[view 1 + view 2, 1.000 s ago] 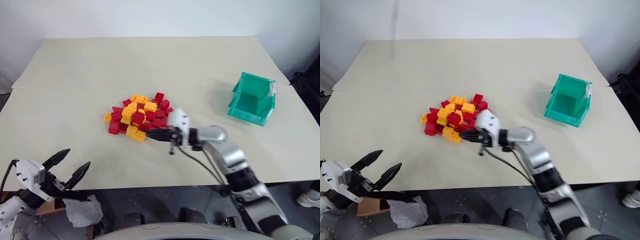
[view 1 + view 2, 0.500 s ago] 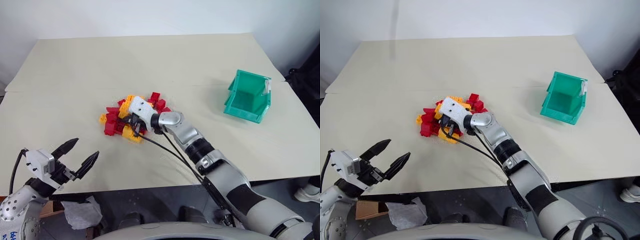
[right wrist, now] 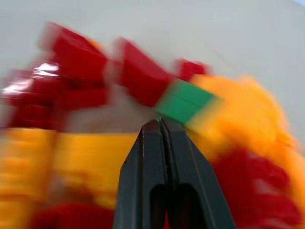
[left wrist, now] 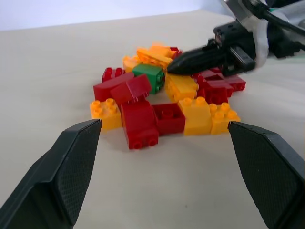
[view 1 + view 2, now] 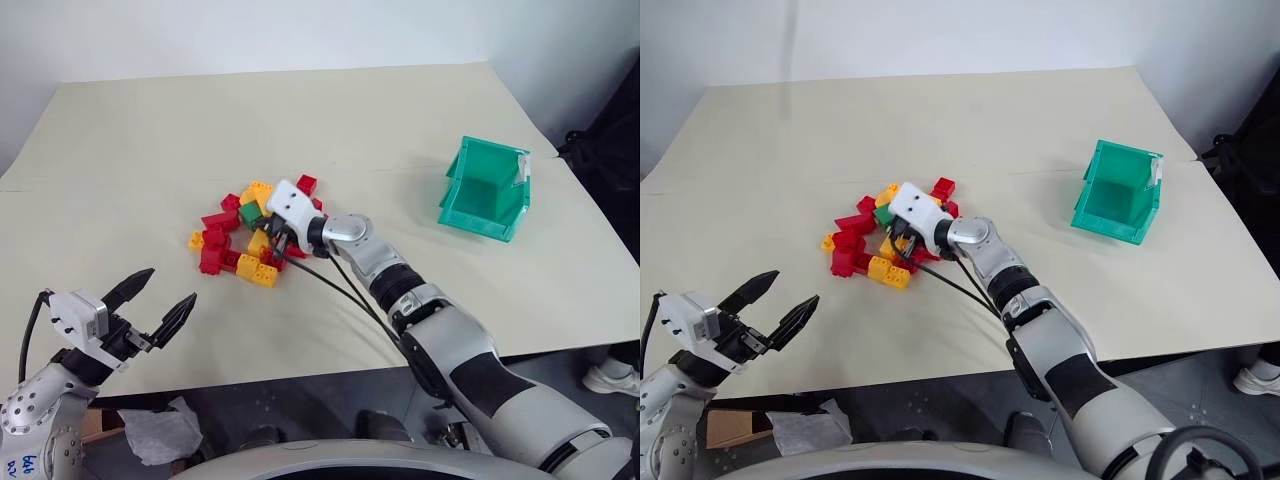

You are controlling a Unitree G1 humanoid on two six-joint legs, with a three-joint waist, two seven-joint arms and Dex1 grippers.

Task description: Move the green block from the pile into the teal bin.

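R gripper point(image 4: 172, 67) is in the pile point(image 5: 240, 240) right now, fingers pressed together, nothing between them. I see it clearest in the left wrist view: the black tips come to one point and that point sits just beside the green block point(image 4: 149, 76), on the block's right side in the scene. Can't tell if the tip actually touches it or is a hair off. In the right wrist view the closed tips point(image 3: 162, 125) aim straight at the green block's near corner, red bricks to one side, yellow-orange ones to the other.

Green block lies on the table point(image 5: 150, 130), at the far-left part of the pile, wedged among bricks: a tilted red brick point(image 4: 125, 88) against it on the left, a yellow brick point(image 4: 181, 87) on the right, more yellow behind. It's uncovered on top, studs not clear to me.

Teal bin point(image 5: 487, 188) sits well apart, far right of the table, open side up.

L gripper point(image 5: 146, 311) hangs at the near-left table edge, fingers spread wide, holding nothing, pointing at the pile from the near side, well apart from it.

R arm reaches across from near right, wrist over the pile's right half, cables trailing back along the table.
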